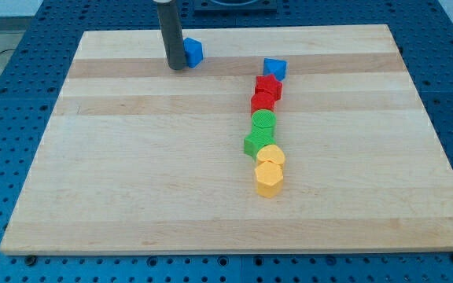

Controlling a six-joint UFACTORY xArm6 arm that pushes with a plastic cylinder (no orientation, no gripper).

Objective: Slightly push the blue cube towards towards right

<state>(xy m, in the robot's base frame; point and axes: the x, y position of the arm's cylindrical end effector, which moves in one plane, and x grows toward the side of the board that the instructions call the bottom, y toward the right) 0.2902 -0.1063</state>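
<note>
1. The blue cube (pixel 193 52) sits near the top edge of the wooden board (pixel 132 173), left of the board's middle line, turned so that one corner faces the view's bottom.
2. My tip (pixel 176 67) stands on the board at the cube's left side, touching it or just beside it; whether there is a sliver of gap cannot be told. The rod has nothing that clasps: it grasps nothing and only leans its side toward the cube.
3. The dark rod rises straight from the tip and leaves the view at the top edge, hiding the cube's left face.
4. Well apart to the view's right lies a second blue block (pixel 274 68), its shape not clear, perhaps a wedge or a tilted cube.
5. That blue block heads a line of blocks running toward the view's bottom, each touching the next: a red block (pixel 270 86), another red block (pixel 263 102), a green cylinder (pixel 263 123), a green block (pixel 256 143), a yellow block (pixel 271 156) and a yellow hexagonal block (pixel 268 178).
6. The line bends slightly, with the green pair shifted a little to the view's left.
7. The board rests on a blue perforated table (pixel 6 118) that shows on all sides of it.
</note>
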